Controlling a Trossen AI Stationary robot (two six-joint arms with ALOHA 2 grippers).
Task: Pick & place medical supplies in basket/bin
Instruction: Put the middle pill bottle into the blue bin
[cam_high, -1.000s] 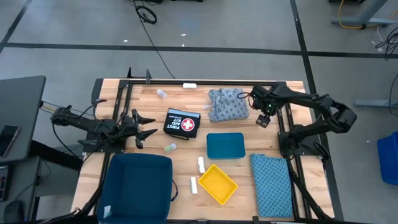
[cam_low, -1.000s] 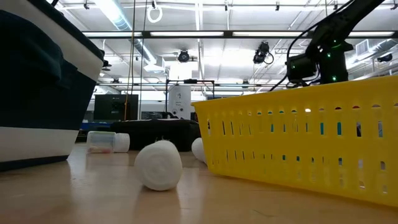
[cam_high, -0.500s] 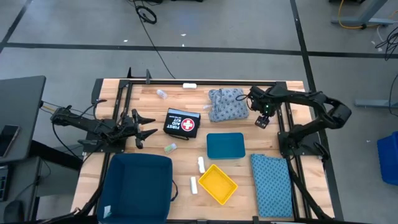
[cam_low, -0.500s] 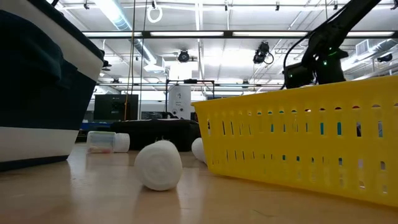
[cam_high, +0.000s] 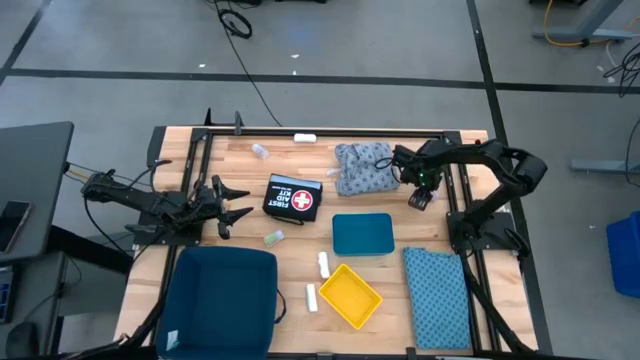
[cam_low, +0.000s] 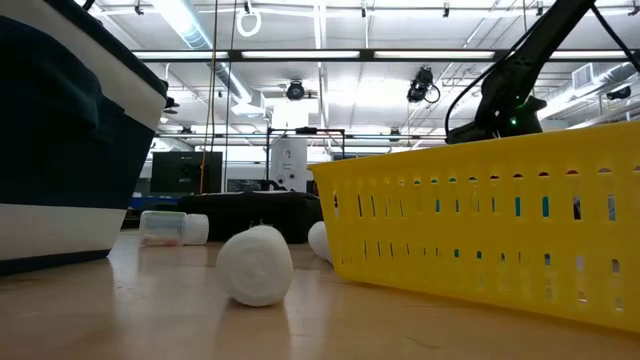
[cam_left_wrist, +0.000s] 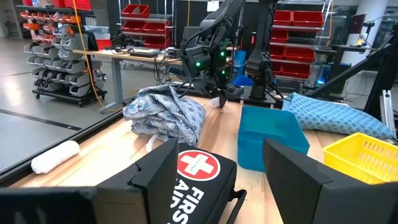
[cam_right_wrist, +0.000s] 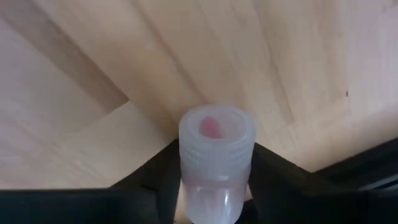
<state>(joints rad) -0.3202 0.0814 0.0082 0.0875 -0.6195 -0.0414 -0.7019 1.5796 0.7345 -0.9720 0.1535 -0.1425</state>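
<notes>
The right gripper's (cam_right_wrist: 214, 186) jaws stand on either side of a small clear vial (cam_right_wrist: 216, 158), pressed to its flanks in the wrist view, so they look clamped on it, though how firmly cannot be told. This gripper sits at the bench's (cam_high: 300, 215) far right side, just beside the grey-blue patterned cloth bundle (cam_high: 365, 167). The left gripper (cam_high: 232, 203) waits near the first aid kit (cam_high: 294, 197), its jaws apart and empty.

The yellow basket (cam_high: 349, 296) lies well apart from the vial, past the teal box (cam_high: 362, 234). The vial is smooth and round, so a shallow pinch could let it slip or swivel during a lift. If it drops, it would likely roll across the bench. The nearby cloth could also snag the fingers. Two white rolls (cam_high: 322, 264) remain beside the basket, and the flat blue patterned cloth (cam_high: 438, 295) lies untouched.
</notes>
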